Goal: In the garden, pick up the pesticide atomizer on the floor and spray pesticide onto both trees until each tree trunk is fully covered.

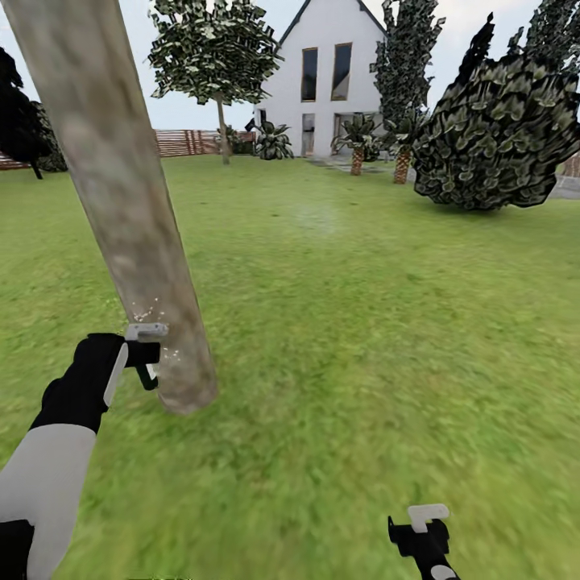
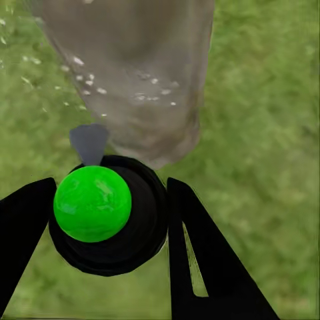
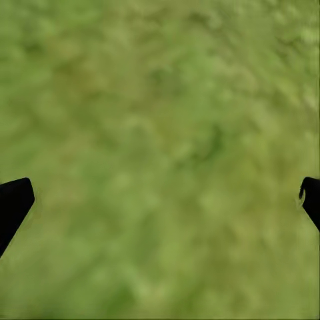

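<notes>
Green-capped and black-bodied, the pesticide atomizer sits clamped between the left gripper's fingers, its grey nozzle aimed at the near tree trunk, just beside it. White droplets speckle the mottled bark low on the trunk. Over bare lawn, the right gripper hangs with fingers spread wide and nothing between them. A second tree stands far off by the wooden fence.

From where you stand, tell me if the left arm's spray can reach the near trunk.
Probably yes: the pesticide atomizer in the left end effector sits right beside the tree trunk, nothing between, droplets already on the bark.
</notes>
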